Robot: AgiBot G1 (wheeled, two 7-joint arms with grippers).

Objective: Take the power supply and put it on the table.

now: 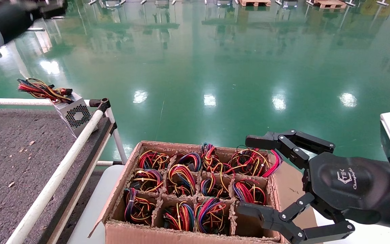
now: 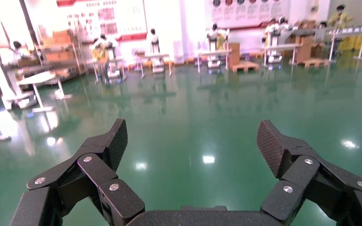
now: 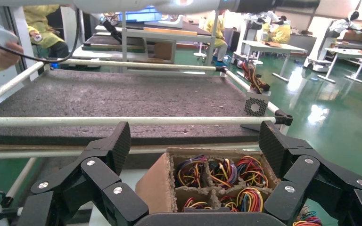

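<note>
Silver-grey and perforated, the power supply (image 1: 74,113) already sits at the far corner of the table (image 1: 15,152), tucked against the white tube rail (image 1: 67,159) with its bundle of red, yellow and black wires (image 1: 42,89) fanning out over the top. From my right wrist view I see the same unit (image 3: 256,104) at the table's (image 3: 122,101) far edge, fan grille facing me. By my reading the placing is essentially done: the power supply rests on the rough dark surface and neither of my grippers touches it.

My right gripper (image 1: 261,178) hovers over the near right end of the cardboard box (image 1: 195,189), fingers spread wide and holding nothing. My left gripper (image 2: 192,141) is raised high, well apart from the table, jaws likewise spread and empty, looking out over the glossy green floor (image 1: 215,67); in the head view only the arm (image 1: 2,20) shows at the upper corner.

What is left, I judge, is little more than clearing away, unless another unit is wanted. The box's cells hold coiled wire bundles (image 1: 180,178) packed close, and one cell (image 1: 245,225) under my lower finger looks empty. The rail between box and table is the obstacle any further carry would have to rise over, and the unit's perch at the very corner looks slightly precarious.
</note>
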